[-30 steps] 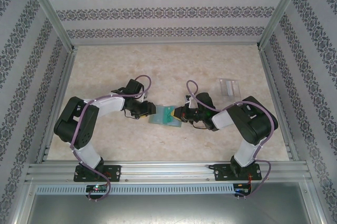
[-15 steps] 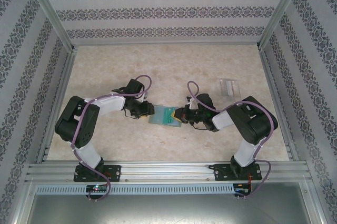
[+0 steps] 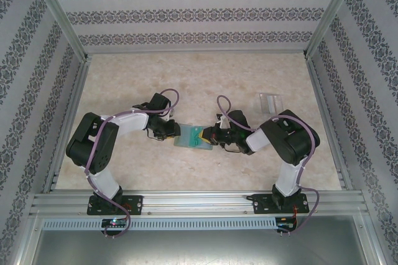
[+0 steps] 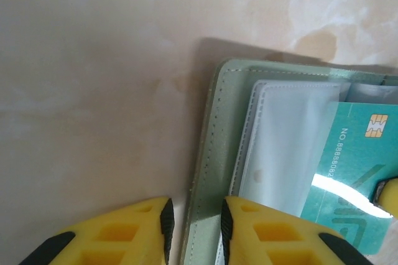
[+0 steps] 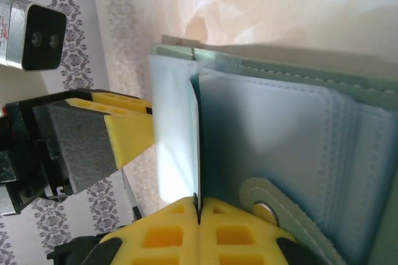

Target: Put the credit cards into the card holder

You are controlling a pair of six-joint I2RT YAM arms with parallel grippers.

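Card holder (image 3: 193,138) lies open on surface (image 3: 186,78) between arms. Right claw (image 5: 199,215) pinches teal credit card (image 4: 348,172) over its pockets. Left claw (image 4: 194,231) narrowly spread, straddling holder's edge.

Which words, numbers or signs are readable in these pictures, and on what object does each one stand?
"NO. 8888": printed along the teal credit card lying in the open card holder, left wrist view. More digits follow, but they are blurred and run into glare.
"VIP": in large letters on the same card.
Nothing else is legible.
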